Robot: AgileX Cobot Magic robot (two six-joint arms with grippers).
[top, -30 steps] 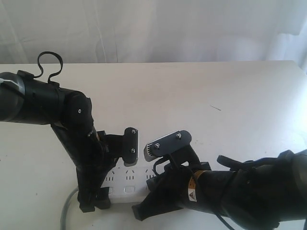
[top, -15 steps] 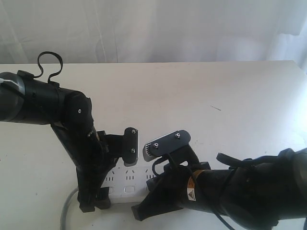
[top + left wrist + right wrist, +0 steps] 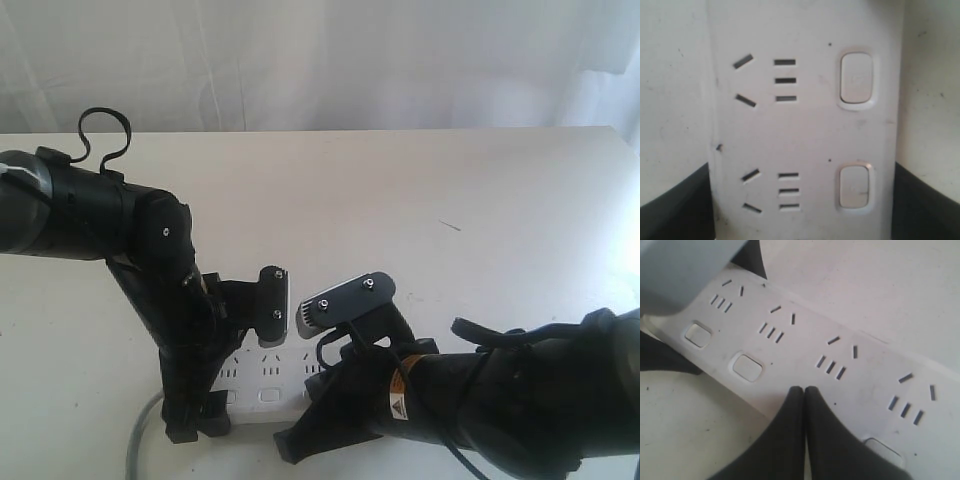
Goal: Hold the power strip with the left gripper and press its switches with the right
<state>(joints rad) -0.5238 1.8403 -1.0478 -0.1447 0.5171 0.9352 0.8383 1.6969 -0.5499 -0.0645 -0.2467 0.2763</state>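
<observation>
Since the clenched right gripper covers one of the switches, a press could miss it or tilt the strip, which lies on the worktop at lower centre, clamped across its width by the left gripper.

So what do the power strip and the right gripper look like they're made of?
The power strip: likely white moulded plastic, matte, with crisp slots and dirt specks. The right gripper: black, smooth and dull, probably hard plastic or rubber; can't tell which.
</observation>
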